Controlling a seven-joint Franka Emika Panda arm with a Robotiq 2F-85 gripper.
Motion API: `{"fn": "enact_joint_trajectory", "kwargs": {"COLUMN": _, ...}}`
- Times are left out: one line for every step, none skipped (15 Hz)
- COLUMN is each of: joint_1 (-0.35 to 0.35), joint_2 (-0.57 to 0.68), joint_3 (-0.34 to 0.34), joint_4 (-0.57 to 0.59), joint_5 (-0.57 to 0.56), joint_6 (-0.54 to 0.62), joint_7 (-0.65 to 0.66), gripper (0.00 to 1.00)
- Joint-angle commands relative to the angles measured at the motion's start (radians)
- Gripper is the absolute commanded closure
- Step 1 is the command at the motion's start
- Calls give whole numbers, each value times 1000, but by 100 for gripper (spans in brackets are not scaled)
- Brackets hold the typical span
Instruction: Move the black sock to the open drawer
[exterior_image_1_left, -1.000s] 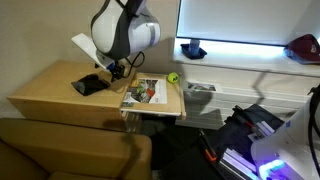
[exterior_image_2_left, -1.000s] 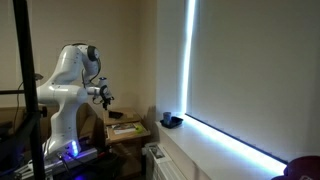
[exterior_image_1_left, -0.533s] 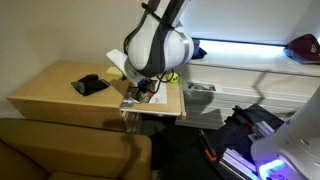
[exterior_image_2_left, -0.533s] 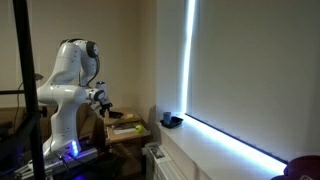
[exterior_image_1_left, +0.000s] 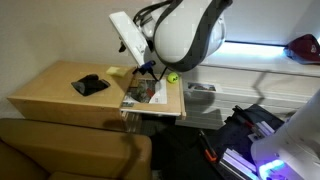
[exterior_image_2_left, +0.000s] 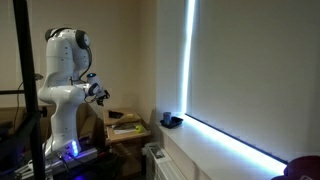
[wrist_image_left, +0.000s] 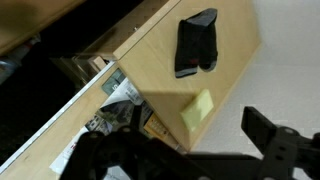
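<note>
Where sock (wrist_image_left: 196, 42) lies: flat on desk (wrist_image_left: 150, 62), well apart from drawer.
Gripper (wrist_image_left: 200, 145): fingers spread wide, nothing held; hangs over the desk edge by the drawer.
Drawer (exterior_image_1_left: 150, 110): open, papers inside.
Note (wrist_image_left: 198, 106): yellow, on desk between sock and gripper.
Ball (exterior_image_1_left: 172, 77): green, inside drawer.

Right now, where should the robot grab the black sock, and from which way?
Probably from straight above, pinching the black sock across its narrow middle. It lies flat, a folded oblong on the wooden top, so nothing sticks up to catch from the side; squeezing its two long sides should gather it.
</note>
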Motion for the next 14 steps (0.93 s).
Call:
{"fn": "enact_joint_trajectory", "kwargs": {"joint_1": 36, "joint_2": -27, "joint_3": -25, "joint_4": -12, "joint_5": 5, "joint_6": -3, "joint_7": 11, "gripper": 0}}
{"fn": "enact_joint_trajectory", "kwargs": {"joint_1": 40, "joint_2": -45, "joint_3": -23, "joint_4": -26, "joint_5": 7, "joint_6": -4, "joint_7": 18, "gripper": 0}}
{"fn": "enact_joint_trajectory", "kwargs": {"joint_1": 41, "joint_2": -53, "joint_3": -22, "joint_4": -36, "joint_5": 7, "joint_6": -4, "joint_7": 19, "gripper": 0}}
{"fn": "enact_joint_trajectory", "kwargs": {"joint_1": 41, "joint_2": -54, "joint_3": -23, "joint_4": -40, "joint_5": 7, "joint_6": -4, "joint_7": 19, "gripper": 0}}
{"fn": "enact_joint_trajectory", "kwargs": {"joint_1": 43, "joint_2": -78, "joint_3": -27, "joint_4": -52, "joint_5": 21, "joint_6": -6, "joint_7": 23, "gripper": 0}}
{"fn": "enact_joint_trajectory", "kwargs": {"joint_1": 20, "joint_2": -64, "joint_3": -5, "joint_4": -44, "joint_5": -10, "joint_6": -17, "joint_7": 58, "gripper": 0}}
{"fn": "enact_joint_trajectory", "kwargs": {"joint_1": 25, "joint_2": -63, "joint_3": -9, "joint_4": -44, "joint_5": -26, "joint_6": -5, "joint_7": 64, "gripper": 0}}
{"fn": "enact_joint_trajectory", "kwargs": {"joint_1": 26, "joint_2": -62, "joint_3": -10, "joint_4": -43, "joint_5": -36, "joint_6": -8, "joint_7": 73, "gripper": 0}}
{"fn": "enact_joint_trajectory", "kwargs": {"joint_1": 30, "joint_2": -53, "joint_3": -10, "joint_4": -34, "joint_5": -54, "joint_6": -29, "joint_7": 89, "gripper": 0}}
{"fn": "enact_joint_trajectory", "kwargs": {"joint_1": 36, "joint_2": -32, "joint_3": -16, "joint_4": -16, "joint_5": -101, "joint_6": -52, "joint_7": 135, "gripper": 0}}
{"fn": "enact_joint_trajectory", "kwargs": {"joint_1": 31, "joint_2": -28, "joint_3": -16, "joint_4": -14, "joint_5": -110, "joint_6": -61, "joint_7": 137, "gripper": 0}}
{"fn": "enact_joint_trajectory", "kwargs": {"joint_1": 26, "joint_2": -20, "joint_3": -16, "joint_4": -9, "joint_5": -116, "joint_6": -81, "joint_7": 149, "gripper": 0}}
{"fn": "enact_joint_trajectory", "kwargs": {"joint_1": 20, "joint_2": -14, "joint_3": -19, "joint_4": -4, "joint_5": -109, "joint_6": -109, "joint_7": 148, "gripper": 0}}
{"fn": "enact_joint_trajectory", "kwargs": {"joint_1": 11, "joint_2": -20, "joint_3": -23, "joint_4": -5, "joint_5": -80, "joint_6": -136, "joint_7": 124, "gripper": 0}}
